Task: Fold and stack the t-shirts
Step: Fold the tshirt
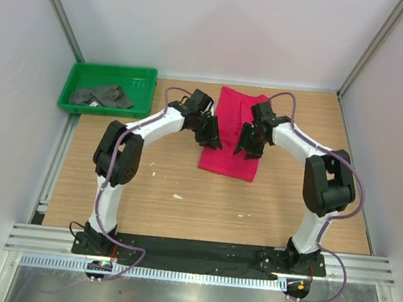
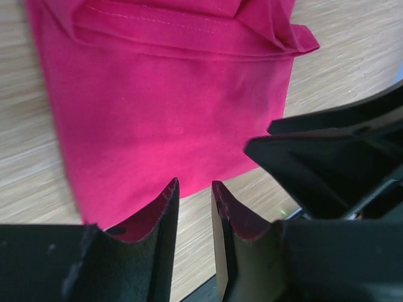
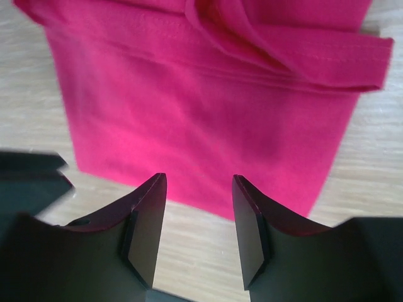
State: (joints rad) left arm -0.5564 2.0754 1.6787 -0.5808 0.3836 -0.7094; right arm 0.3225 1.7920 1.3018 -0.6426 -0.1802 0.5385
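Soft knit red t-shirt (image 1: 234, 133) lies as a folded rectangle with stitched hems. Narrowly parted left gripper (image 2: 195, 185) and half-open right gripper (image 3: 199, 179) are both empty.

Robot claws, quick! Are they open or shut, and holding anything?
Left gripper: open, holding nothing, by the crimson-red cloth t-shirt.
Right gripper: open, holding nothing.

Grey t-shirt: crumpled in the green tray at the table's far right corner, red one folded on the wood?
No. In the top external view the green tray holding the grey t-shirt sits at the far left corner; the rest holds.
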